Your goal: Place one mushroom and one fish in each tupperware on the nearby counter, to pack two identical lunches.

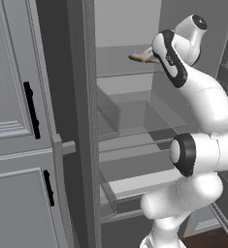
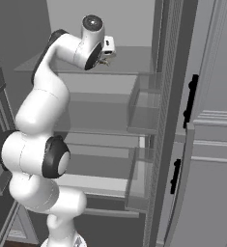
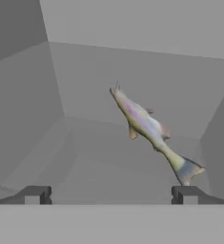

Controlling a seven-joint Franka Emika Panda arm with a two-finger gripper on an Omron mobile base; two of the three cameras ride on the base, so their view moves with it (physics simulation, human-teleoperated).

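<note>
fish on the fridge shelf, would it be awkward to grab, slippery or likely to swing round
Probably slippery: the fish looks smooth and glossy. It tapers to a thin tail, so a grip there might slide off; mid-body seems safer. Long and narrow, it may pivot if pinched off-centre. The gripper is open, not touching it.

The hand view shows all of the fish (image 1: 138, 58) on the shelf (image 1: 120, 72).

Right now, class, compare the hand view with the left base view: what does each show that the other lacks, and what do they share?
Hand view alone: the whole fish lying on the grey shelf, with both finger tips spread wide apart, nothing between the jaws. Left base view alone: the white arm, the clear door bins and the cabinet handles. Shared: the fish and its shelf.
</note>
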